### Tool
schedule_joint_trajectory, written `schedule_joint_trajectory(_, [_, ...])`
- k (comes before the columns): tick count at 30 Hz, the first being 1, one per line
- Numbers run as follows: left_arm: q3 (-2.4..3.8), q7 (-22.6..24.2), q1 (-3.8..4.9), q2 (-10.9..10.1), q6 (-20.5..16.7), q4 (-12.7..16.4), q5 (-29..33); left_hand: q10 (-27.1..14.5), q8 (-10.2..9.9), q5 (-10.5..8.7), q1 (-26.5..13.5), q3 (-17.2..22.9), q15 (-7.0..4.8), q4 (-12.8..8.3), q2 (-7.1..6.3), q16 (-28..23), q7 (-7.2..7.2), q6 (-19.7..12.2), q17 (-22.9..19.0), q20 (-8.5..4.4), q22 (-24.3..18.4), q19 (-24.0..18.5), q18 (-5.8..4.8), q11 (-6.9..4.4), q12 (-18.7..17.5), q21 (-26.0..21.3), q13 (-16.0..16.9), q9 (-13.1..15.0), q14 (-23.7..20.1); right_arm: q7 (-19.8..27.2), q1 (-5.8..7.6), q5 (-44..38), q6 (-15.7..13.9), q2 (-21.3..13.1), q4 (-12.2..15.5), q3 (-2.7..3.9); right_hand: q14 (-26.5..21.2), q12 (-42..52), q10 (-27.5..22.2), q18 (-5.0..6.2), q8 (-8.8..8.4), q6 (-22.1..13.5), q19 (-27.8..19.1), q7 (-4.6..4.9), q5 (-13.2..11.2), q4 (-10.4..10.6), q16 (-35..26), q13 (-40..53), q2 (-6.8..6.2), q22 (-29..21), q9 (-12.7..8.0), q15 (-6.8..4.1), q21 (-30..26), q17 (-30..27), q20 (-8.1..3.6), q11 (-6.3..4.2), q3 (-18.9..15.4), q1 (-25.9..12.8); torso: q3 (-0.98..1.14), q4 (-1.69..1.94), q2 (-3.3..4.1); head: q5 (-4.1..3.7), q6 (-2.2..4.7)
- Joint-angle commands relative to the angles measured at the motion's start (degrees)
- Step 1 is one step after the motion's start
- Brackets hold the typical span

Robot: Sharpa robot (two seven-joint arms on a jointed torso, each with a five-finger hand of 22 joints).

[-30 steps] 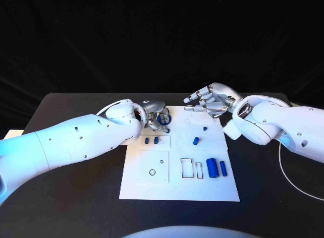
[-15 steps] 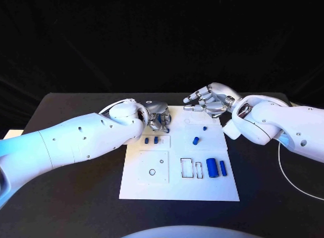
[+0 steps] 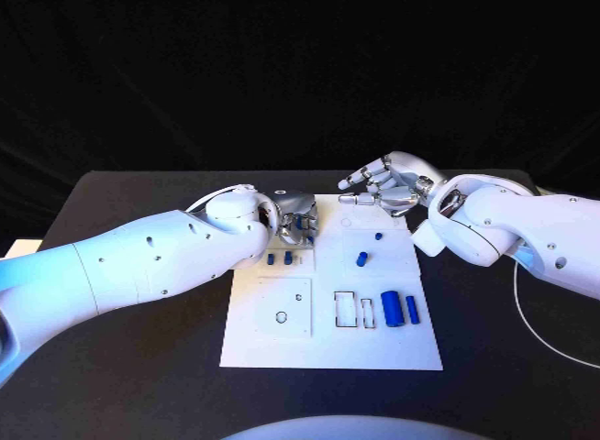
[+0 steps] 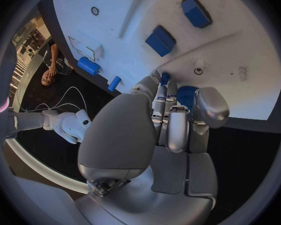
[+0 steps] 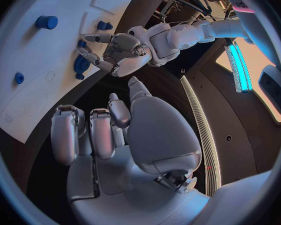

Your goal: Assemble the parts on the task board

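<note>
1. Compared with a second ago, your left hand (image 3: 294,223) has shifted slightly over the task board (image 3: 332,353) and its fingers have drawn in closer; the blue part that showed at its fingertips then is now mostly hidden in the head view.
2. Your right hand (image 3: 386,184) has barely shifted. It hovers over the board's far right corner, fingers loosely curled and apart, holding nothing.
3. The left wrist view shows your left hand's fingers (image 4: 178,130) curled around a blue part (image 4: 185,94), just above the board's far edge. You cannot tell the part's long axis, as the fingers cover most of it.
4. Two small blue blocks (image 3: 281,259) stand side by side just in front of the left hand.
5. A short blue peg (image 3: 363,258) lies mid-board, tilted slightly.
6. A large blue cylinder (image 3: 393,308) and a thinner blue bar (image 3: 413,310) lie side by side on the right, long axes running near-to-far.
7. The board sits squarely on the black counter (image 3: 128,367).
</note>
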Motion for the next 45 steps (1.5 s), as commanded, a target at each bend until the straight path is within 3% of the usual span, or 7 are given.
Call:
schedule_joint_trajectory(1, [0.03, 0.5, 0.01, 0.2, 1.4, 0.0, -0.6, 0.6, -0.3, -0.23, 0.5, 0.6, -0.38, -0.2, -0.04, 0.4, 0.04, 0.4, 0.0, -0.42, 0.4, 0.7, -1.18, 0.05, -0.5, 0.6, -0.1, -0.1, 1.7, 0.5, -0.04, -0.3, 0.8, 0.1, 0.0, 0.0, 3.2, -0.1, -0.4, 0.96, 0.12, 0.2, -0.5, 0.03, 0.3, -0.2, -0.3, 0.0, 0.64, 0.0, 0.1, -0.34, -0.3, 2.0, 0.01, 0.05, -0.1, 0.0, 0.0, 0.03, 0.0, 0.0, -0.01])
schedule_joint_trajectory(18, [0.03, 1.3, -0.45, 2.0, 4.0, -3.5, -0.6, 2.4, -1.2, -0.21, 1.7, 5.7, -0.5, -1.8, 0.27, 0.6, 0.07, 1.6, -0.3, -0.54, 1.9, 0.4, -1.33, -0.08, -2.4, 2.0, -0.3, -0.4, 1.7, 0.4, -0.04, -0.3, 1.0, 0.3, 0.1, 0.0, 3.2, -0.1, -0.4, 0.96, 0.12, 0.2, -0.5, 0.03, 0.3, -0.2, -0.3, 0.0, 0.64, 0.0, 0.1, -0.34, -0.3, 2.0, 0.01, 0.05, -0.1, 0.0, -0.05, 0.01, 0.02, -0.07, -0.22])
schedule_joint_trajectory(33, [0.06, 2.9, -0.8, 2.0, 3.9, -3.5, -0.3, 6.5, -1.1, -0.62, 0.2, 10.5, -1.15, -3.9, 0.09, 1.0, -0.45, 5.2, -0.3, -0.98, 4.0, 0.4, -1.57, -0.84, -4.2, 4.0, 0.3, 0.0, 1.8, 0.4, -0.04, -0.4, 1.0, 0.3, 0.1, 0.0, 3.2, -0.1, -0.4, 0.96, 0.12, 0.2, -0.5, 0.03, 0.3, -0.2, -0.3, 0.0, 0.64, 0.0, 0.1, -0.34, -0.3, 2.0, 0.01, 0.05, -0.1, 0.0, -0.05, 0.03, -0.06, 0.05, -0.22])
schedule_joint_trajectory(36, [0.4, 3.3, -0.99, 1.4, 2.7, -2.6, -0.1, 6.9, -1.1, -0.66, -0.1, 11.0, -1.14, -4.3, 0.12, 1.1, -0.36, 5.6, -0.3, -1.03, 4.1, 0.4, -1.59, -0.88, -4.5, 4.1, 0.4, 0.0, 1.8, 0.4, -0.04, -0.4, 0.9, 0.3, 0.0, 0.0, 3.2, -0.1, -0.4, 0.96, 0.12, 0.2, -0.5, 0.03, 0.3, -0.2, -0.3, 0.0, 0.64, 0.0, 0.1, -0.34, -0.3, 2.0, 0.01, 0.05, -0.1, 0.0, -0.12, -0.05, 0.02, -0.02, -0.19])
schedule_joint_trajectory(41, [0.84, 3.3, -1.08, 0.2, 1.1, -1.7, 0.5, 7.2, -1.2, -0.66, -0.3, 11.3, -1.11, -4.5, 0.07, 1.2, -0.21, 5.8, -0.2, -1.05, 4.4, 0.4, -1.65, -0.83, -4.8, 4.5, 0.4, 0.0, 1.8, 0.5, -0.05, -0.4, 0.9, 0.3, -0.1, 0.0, 3.2, -0.1, -0.4, 0.96, 0.12, 0.2, -0.5, 0.03, 0.3, -0.2, -0.3, 0.0, 0.64, 0.0, 0.1, -0.34, -0.3, 2.0, 0.01, 0.05, -0.1, 0.0, 0.06, -0.19, -0.1, -0.11, -0.07])
schedule_joint_trajectory(45, [1.46, 2.8, -1.08, -0.9, 0.5, -0.6, 0.8, 7.3, -1.4, -0.67, -0.5, 11.6, -1.06, -4.8, 0.04, 1.2, 0.01, 5.9, -0.1, -1.04, 4.6, 0.5, -1.7, -0.72, -5.2, 4.7, 0.4, 0.0, 1.9, 0.4, -0.05, -0.4, 0.8, 0.2, -0.1, 0.0, 3.2, -0.1, -0.4, 0.97, 0.14, 0.3, -0.5, 0.04, 0.3, -0.2, -0.4, 0.0, 0.8, -0.1, 0.1, -0.33, -0.3, 2.0, 0.02, 0.06, -0.1, 0.0, 0.07, -0.07, -0.07, -0.29, 0.1])
